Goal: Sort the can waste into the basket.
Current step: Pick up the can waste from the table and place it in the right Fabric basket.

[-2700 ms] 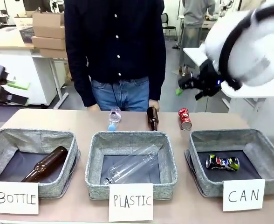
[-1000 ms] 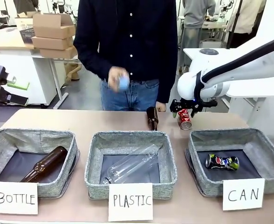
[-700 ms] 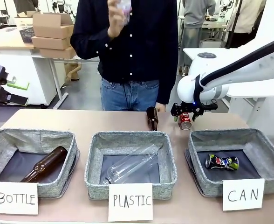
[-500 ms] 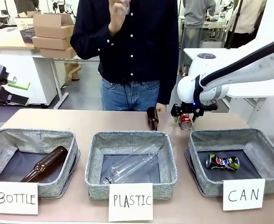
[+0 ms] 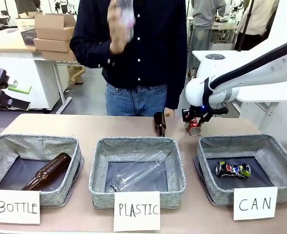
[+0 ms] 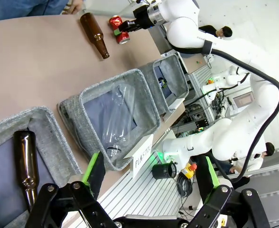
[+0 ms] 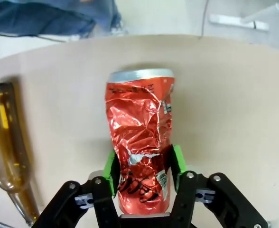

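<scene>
Gripping dented red metal can [image 7: 137,128] with right gripper [image 7: 144,166] just behind grey fabric CAN basket [image 5: 216,192]; holding left gripper [image 6: 151,165] wide open.

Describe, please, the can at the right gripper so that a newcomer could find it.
On the tan table, look just behind the grey fabric basket signed CAN. The crushed red aluminium drink can lies there between the green pads of the right gripper; its neighbour is a brown glass bottle, and the other can is dark blue.
</scene>
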